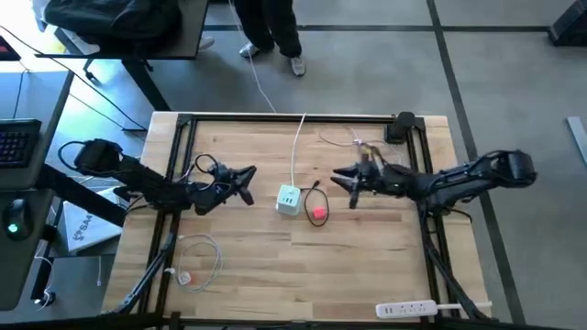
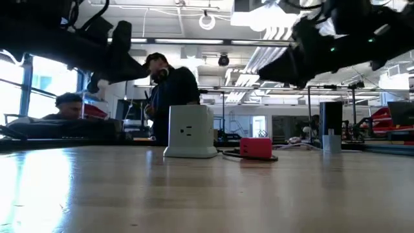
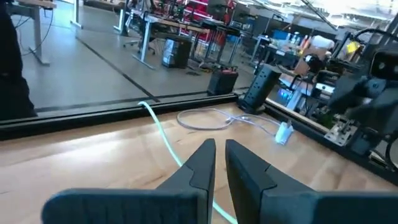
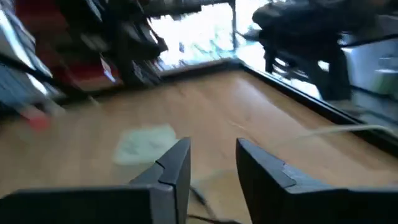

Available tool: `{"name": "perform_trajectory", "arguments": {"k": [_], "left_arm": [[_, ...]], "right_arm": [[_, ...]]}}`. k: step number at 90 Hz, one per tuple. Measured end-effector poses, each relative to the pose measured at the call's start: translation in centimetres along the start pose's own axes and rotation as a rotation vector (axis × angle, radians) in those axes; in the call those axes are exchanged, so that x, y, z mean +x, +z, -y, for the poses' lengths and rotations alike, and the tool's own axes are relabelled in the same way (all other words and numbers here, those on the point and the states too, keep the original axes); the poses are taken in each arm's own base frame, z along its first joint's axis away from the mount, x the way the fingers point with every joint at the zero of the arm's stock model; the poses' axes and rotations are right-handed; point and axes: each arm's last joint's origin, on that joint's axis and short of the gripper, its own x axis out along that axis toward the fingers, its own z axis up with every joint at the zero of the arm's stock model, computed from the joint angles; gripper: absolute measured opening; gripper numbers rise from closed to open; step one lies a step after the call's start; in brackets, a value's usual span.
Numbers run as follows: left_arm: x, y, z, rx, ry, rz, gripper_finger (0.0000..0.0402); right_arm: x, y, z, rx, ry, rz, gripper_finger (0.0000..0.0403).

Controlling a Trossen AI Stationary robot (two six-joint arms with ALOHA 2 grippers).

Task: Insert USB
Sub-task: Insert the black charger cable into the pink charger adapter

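Observation:
The USB (image 1: 318, 213), a small dark plug on a thin black cable (image 1: 316, 192), lies on the wooden table just right of the white charger cube (image 1: 289, 199). The low view shows the USB (image 2: 257, 147) flat on the table beside the cube (image 2: 189, 131). My left gripper (image 1: 248, 181) hovers left of the cube, its fingers (image 3: 205, 163) almost together with nothing between them. My right gripper (image 1: 345, 187) hovers right of the USB, open and empty; in the right wrist view (image 4: 212, 163) it points toward the blurred pale cube (image 4: 146, 143).
A white cable (image 1: 298, 147) runs from the cube to the far edge. A white-cabled silvery plug (image 3: 284, 132) and a black box (image 1: 401, 126) lie at the far right. A coiled white cable (image 1: 197, 257) lies near left, a power strip (image 1: 408, 309) near right. A person (image 1: 271, 27) stands beyond the table.

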Motion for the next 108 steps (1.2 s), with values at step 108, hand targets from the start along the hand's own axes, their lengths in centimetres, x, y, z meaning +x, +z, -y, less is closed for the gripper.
{"name": "perform_trajectory", "arguments": {"k": [108], "left_arm": [[6.6,4.0,-2.2,0.330,-0.250,-0.003,0.0000]], "right_arm": [[13.4,-0.7,4.0,-0.333,0.438,-0.884,0.0115]]}}
